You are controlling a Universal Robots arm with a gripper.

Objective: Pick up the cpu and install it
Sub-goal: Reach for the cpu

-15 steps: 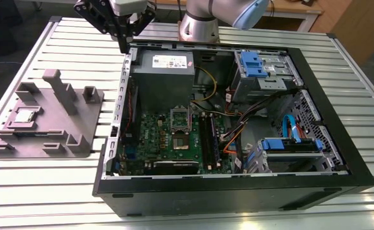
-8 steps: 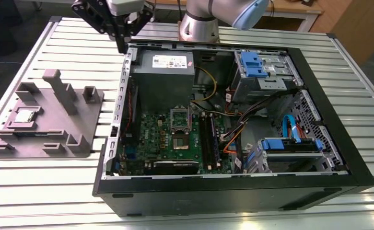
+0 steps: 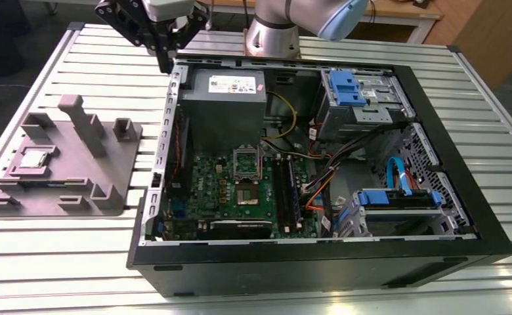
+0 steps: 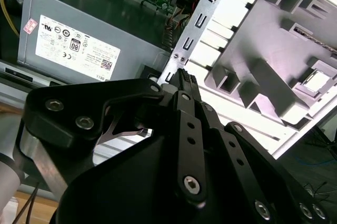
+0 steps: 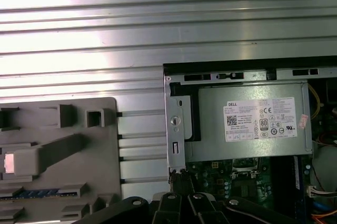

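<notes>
The cpu lies flat in a square pocket of the grey plastic fixture, on the exterior view's left, outside the computer. Its pale top shines bright in both wrist views.

The metal table with long slats carries everything. On it lies the open black computer case, just beside the fixture. Inside the case are the grey power supply at the far end and the green board nearer to the camera.

The power supply has a white label with small black print, round marks and a square code. A little pink sticker sits midway along one edge of its top face.

The gripper hangs over the far corner of the case, on the exterior view's left, near the power supply and well apart from the cpu. Its black fingers are pressed together at the tips, with nothing between them.
</notes>
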